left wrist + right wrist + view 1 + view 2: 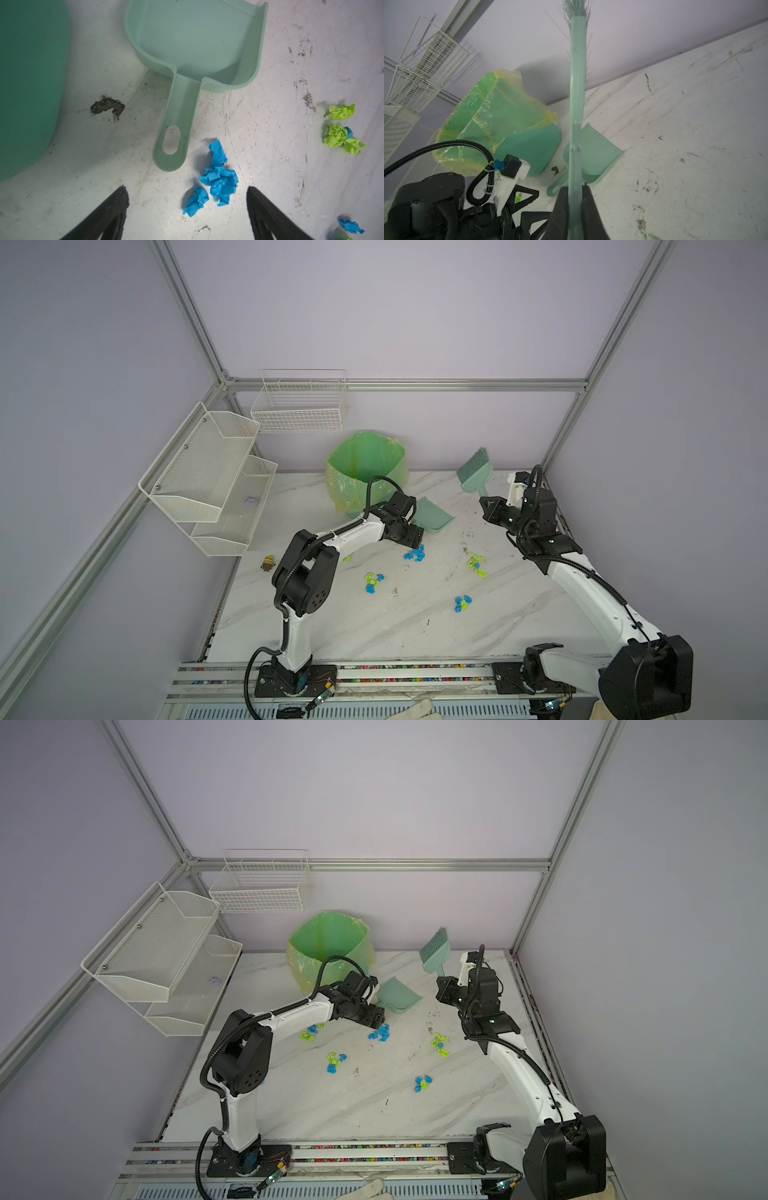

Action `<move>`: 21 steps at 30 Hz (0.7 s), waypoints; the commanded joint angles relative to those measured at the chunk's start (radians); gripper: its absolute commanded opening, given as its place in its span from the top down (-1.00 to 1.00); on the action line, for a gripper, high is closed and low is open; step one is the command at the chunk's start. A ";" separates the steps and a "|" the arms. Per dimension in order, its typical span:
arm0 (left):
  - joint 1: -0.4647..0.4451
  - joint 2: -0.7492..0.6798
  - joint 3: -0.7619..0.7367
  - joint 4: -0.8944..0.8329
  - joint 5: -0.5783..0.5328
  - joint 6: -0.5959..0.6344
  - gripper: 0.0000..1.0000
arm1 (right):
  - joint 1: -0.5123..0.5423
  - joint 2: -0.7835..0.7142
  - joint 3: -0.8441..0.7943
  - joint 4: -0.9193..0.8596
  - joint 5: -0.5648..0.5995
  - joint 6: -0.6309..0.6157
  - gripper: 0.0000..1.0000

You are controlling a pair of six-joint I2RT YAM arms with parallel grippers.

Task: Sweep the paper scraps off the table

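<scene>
On the far left, white mesh shelves [208,477] hang on the wall. A white wire basket [299,406] hangs further back. A small yellow toy [268,563] stands at the left edge of the bench [415,635], under the shelves. The bench is flat white stone with grey veins and dark scuff marks.

Next is a round green bin [365,464] with a thin, crinkly bag in it, at the back by the wall. The left pincer [187,190] is open, with its two black fingers [116,205] wide apart. It hangs over a bunch of blue scraps [218,178] and holds nothing. Just past them is the end of the dustpan [197,41] handle. The dustpan is smooth, pale green plastic with a curved wall and a hole in its handle. It lies flat just beside the bin. A dark stain [108,108] sits between the bin and the handle.

The scraps are tiny crumpled bits of blue and lime paper. They lie in small bunches in the middle of the bench, apart from each other. The left arm hides part of one bunch in a top view.

The front of the bench is open.

On the right, the right pincer [575,188] is closed on the thin handle of a pale green brush [476,472]. The bristles point up near the back wall. This arm is close to the right edge of the bench.
</scene>
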 commanded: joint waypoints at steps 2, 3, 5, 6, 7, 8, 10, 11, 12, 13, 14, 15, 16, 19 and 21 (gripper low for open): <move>-0.006 0.022 0.144 0.016 -0.015 0.036 -0.76 | -0.003 -0.006 0.011 0.035 -0.021 -0.022 1.00; -0.007 0.030 0.153 0.018 -0.020 0.062 -0.76 | -0.004 -0.007 0.012 0.032 -0.021 -0.022 1.00; -0.013 0.049 0.172 0.015 -0.042 0.086 -0.74 | -0.003 -0.010 0.012 0.026 -0.021 -0.025 1.00; -0.016 0.058 0.180 0.015 -0.048 0.096 -0.74 | -0.003 -0.014 0.012 0.026 -0.018 -0.025 1.00; -0.018 0.067 0.188 0.015 -0.056 0.105 -0.73 | -0.003 -0.016 0.011 0.025 -0.018 -0.025 1.00; -0.022 0.076 0.194 0.013 -0.062 0.115 -0.71 | -0.003 -0.019 0.009 0.026 -0.017 -0.026 1.00; -0.031 0.097 0.210 0.006 -0.083 0.139 -0.69 | -0.003 -0.021 0.006 0.026 -0.016 -0.027 1.00; -0.036 0.108 0.221 -0.002 -0.095 0.150 -0.69 | -0.003 -0.020 0.006 0.026 -0.016 -0.028 1.00; -0.038 0.117 0.227 -0.008 -0.106 0.158 -0.69 | -0.003 -0.021 0.008 0.026 -0.016 -0.028 1.00; -0.039 0.129 0.235 -0.013 -0.110 0.168 -0.69 | -0.003 -0.021 0.007 0.026 -0.017 -0.028 1.00; -0.041 0.138 0.242 -0.020 -0.114 0.178 -0.69 | -0.003 -0.021 0.008 0.029 -0.019 -0.028 1.00; -0.041 0.148 0.250 -0.026 -0.122 0.184 -0.69 | -0.003 -0.020 0.009 0.030 -0.020 -0.028 1.00; -0.041 0.156 0.257 -0.033 -0.130 0.189 -0.69 | -0.003 -0.019 0.011 0.031 -0.023 -0.028 1.00; -0.041 0.168 0.266 -0.042 -0.151 0.197 -0.69 | -0.003 -0.016 0.015 0.030 -0.027 -0.027 1.00; -0.040 0.163 0.268 -0.043 -0.154 0.193 -0.68 | -0.003 -0.016 0.015 0.031 -0.027 -0.027 1.00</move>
